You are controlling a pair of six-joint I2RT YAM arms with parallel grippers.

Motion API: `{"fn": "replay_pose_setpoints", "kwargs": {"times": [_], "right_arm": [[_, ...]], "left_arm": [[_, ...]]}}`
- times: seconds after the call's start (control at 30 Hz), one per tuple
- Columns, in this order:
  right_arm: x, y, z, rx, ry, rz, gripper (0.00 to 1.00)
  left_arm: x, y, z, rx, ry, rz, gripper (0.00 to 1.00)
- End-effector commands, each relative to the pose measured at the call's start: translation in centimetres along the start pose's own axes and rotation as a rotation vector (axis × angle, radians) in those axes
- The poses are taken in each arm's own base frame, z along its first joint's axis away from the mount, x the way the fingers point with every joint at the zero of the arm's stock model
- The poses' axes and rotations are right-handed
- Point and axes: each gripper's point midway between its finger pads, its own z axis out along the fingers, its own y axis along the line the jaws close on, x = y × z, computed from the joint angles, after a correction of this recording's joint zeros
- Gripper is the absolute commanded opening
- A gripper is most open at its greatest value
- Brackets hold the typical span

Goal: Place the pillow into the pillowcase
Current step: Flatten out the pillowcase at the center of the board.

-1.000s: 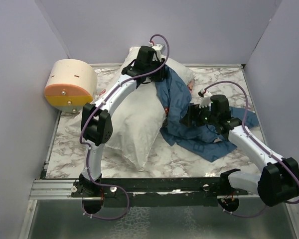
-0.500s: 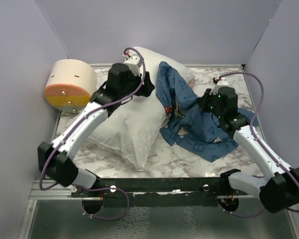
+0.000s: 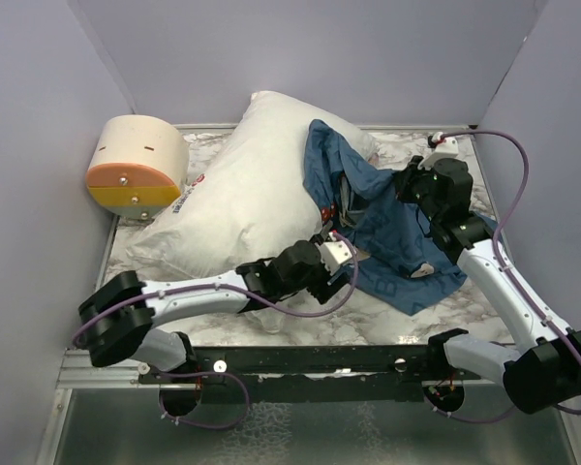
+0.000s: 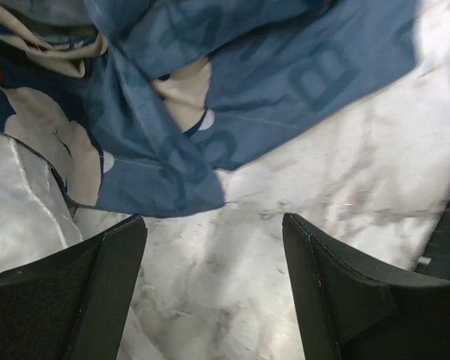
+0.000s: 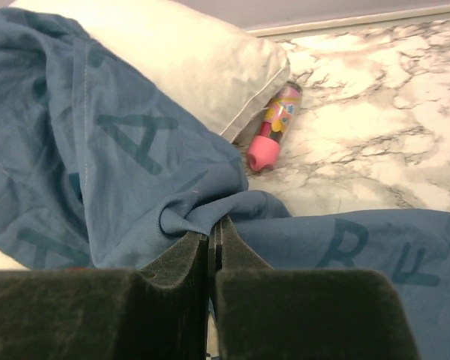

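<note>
Marble table [image 3: 368,310], left fingers [image 4: 105,277] swung off pillow [image 3: 242,184], open and empty, right fingers [image 5: 187,262] newly pinching pillowcase [image 3: 387,242]

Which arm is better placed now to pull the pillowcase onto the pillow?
The right, probably: the right pincer is shut on a fold of the pillowcase, beside the pillow. The left pincer stands open over the marble table, holding nothing.

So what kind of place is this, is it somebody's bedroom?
Probably not a bedroom, more likely a robot testing booth. Plain purple walls box in a marble-patterned table, the left arm and right arm are bolted to a rail at its edge, and the pillow and pillowcase lie there, not on a bed.
</note>
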Motion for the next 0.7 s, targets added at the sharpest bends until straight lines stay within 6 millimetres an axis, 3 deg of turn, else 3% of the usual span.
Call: {"fn": "replay_pose_setpoints", "kwargs": {"times": [0.0, 0.2, 0.37, 0.47, 0.57, 0.67], "right_arm": [[-4.2, -0.9, -0.9, 0.067, -0.118, 0.011, 0.01], [-4.6, -0.4, -0.7, 0.046, -0.118, 0.027, 0.01], [-4.4, -0.5, -1.0, 0.043, -0.115, 0.021, 0.01], [-4.1, -0.7, -1.1, 0.048, -0.110, 0.014, 0.01], [-3.8, -0.7, -1.2, 0.048, -0.108, 0.014, 0.01], [-3.6, -0.6, -1.2, 0.041, -0.104, 0.017, 0.01]], "left_arm": [[-0.5, 3.3, 3.9, -0.166, -0.014, 0.197, 0.77], [1.8, 5.1, 9.3, -0.282, 0.115, 0.230, 0.79], [4.2, 7.0, 11.4, -0.399, 0.204, 0.253, 0.74], [4.6, 7.9, 11.5, -0.446, 0.226, 0.254, 0.43], [4.2, 7.6, 11.5, -0.411, 0.219, 0.243, 0.25], [2.9, 6.9, 11.3, -0.343, 0.199, 0.231, 0.00]]}}
